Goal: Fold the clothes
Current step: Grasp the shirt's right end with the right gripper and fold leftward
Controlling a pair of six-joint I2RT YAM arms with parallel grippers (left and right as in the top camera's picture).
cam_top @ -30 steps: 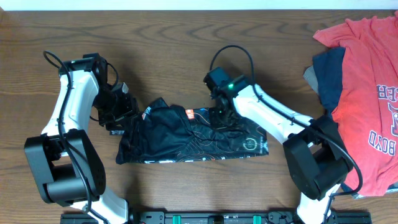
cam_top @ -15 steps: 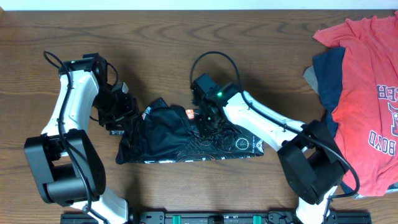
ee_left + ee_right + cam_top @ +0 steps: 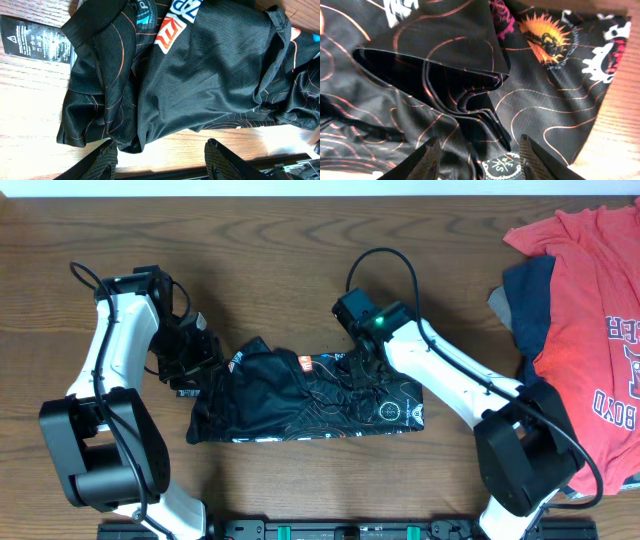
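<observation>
The black jersey with fine orange contour lines lies crumpled in a long band across the middle of the table. My left gripper is open at its left end; in the left wrist view its jaws hang over the jersey's lower edge and hold nothing. My right gripper is open over the jersey's right half; in the right wrist view the jaws straddle a raised fold of the fabric without closing on it.
A red T-shirt with navy lettering lies over a navy garment at the right edge of the table. A black care label sticks out at the jersey's left end. A black rail runs along the front edge.
My right gripper swung left over the jersey and has come back to the right, open. The jersey's right end has shifted slightly inward. The left arm has not moved.
</observation>
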